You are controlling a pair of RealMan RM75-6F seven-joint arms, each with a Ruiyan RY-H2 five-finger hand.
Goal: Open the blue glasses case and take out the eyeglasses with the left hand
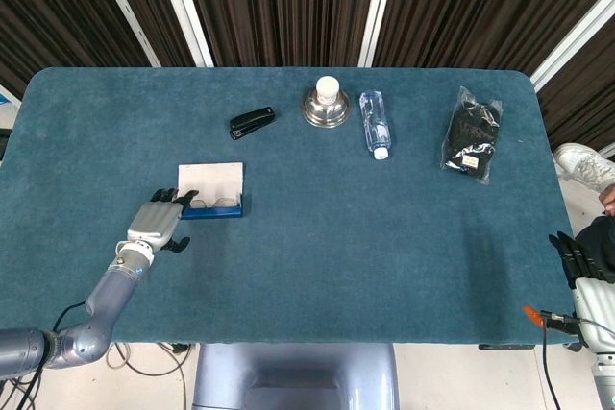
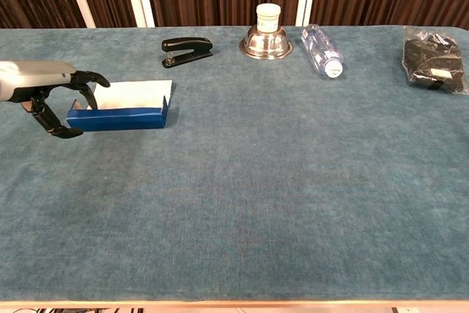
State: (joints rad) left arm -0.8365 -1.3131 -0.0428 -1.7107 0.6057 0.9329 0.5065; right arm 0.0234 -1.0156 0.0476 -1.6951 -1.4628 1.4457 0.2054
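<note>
Blue glasses case [image 1: 213,201] [image 2: 117,114] lay open toward the table's [image 1: 317,266] left edge, about midway between near and far edges, white-lined lid folded flat behind it. Held the eyeglasses [image 1: 219,202] still inside, seen only in the head view. Nearest, at the near-left corner, reached the left arm up from below the near edge, forearm slanting toward the case. Left hand [image 1: 158,222] [image 2: 45,93] hovered palm-down at the case's left end, dark fingers [image 2: 86,78] spread and curled over that end, thumb hanging lower; grasped nothing; whether the fingertips touched the case could not be told. At the near-right corner, off the table, showed the right hand [image 1: 577,261], only partly in frame; it was open. Farther back, toward the far edge, stood a black stapler [image 1: 252,122] [image 2: 186,51], a metal bowl [image 1: 326,108] [image 2: 266,43] with a white jar [image 1: 328,89] [image 2: 267,17] on top, a plastic bottle [image 1: 375,125] [image 2: 322,50] lying down, and a black bagged item [image 1: 474,134] [image 2: 434,59] near the far-right corner.
</note>
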